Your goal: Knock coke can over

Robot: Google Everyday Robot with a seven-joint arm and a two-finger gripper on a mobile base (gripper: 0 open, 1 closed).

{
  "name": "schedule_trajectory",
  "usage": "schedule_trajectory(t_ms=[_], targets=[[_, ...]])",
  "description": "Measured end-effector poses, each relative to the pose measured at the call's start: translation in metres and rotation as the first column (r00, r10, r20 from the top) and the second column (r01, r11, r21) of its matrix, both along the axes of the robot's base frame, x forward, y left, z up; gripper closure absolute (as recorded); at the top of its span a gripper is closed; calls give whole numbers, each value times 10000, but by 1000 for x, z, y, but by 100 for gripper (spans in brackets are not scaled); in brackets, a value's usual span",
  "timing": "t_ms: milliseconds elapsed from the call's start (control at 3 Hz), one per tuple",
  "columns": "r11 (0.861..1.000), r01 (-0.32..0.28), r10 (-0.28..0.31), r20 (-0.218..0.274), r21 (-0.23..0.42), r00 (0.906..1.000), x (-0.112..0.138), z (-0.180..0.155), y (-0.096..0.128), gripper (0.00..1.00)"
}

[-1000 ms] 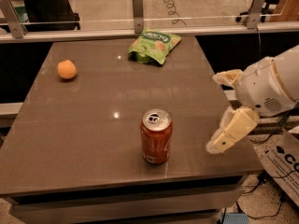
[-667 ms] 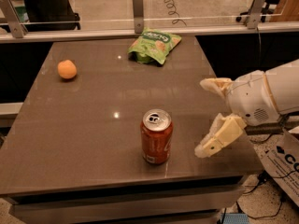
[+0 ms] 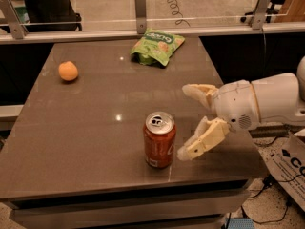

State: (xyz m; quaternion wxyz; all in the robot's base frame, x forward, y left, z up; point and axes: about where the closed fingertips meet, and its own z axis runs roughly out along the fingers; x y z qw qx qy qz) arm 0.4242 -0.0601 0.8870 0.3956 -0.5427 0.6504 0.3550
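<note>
So, the small red-orange aluminium coke can (image 3: 159,140) is seen standing upright near the front edge of the dark brown-grey table (image 3: 86,142), a bit right of centre. White script lettering can be made out down its side, and the silver top with its pull tab is turned up toward the camera. No dents or tilt can be spotted.

Counted up: one can, one round orange fruit (image 3: 68,71) at the far left of the table, and one crumpled green chip bag (image 3: 157,46) at the far edge, both well apart from the can. One cream-coloured two-finger gripper (image 3: 186,122) is carried in from the right on a bulky white arm (image 3: 267,104).

The gripper is spread wide open and nothing is held in it. Its lower finger is pointed down-left with the tip just beside the can's right side, low on the body; whether it's actually touching can't be told. The upper finger is held higher and further back, clear of the can.

Compared with a moment earlier, the gripper has been brought noticeably closer to the can from the right. The can itself hasn't been shifted, and the fruit and bag are unchanged too.
</note>
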Motion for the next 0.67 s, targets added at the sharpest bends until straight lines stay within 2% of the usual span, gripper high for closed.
schedule_trajectory(t_ms=[667], targets=[[9935,-490,552,-580,1025,9968,-15,-3,46,0]])
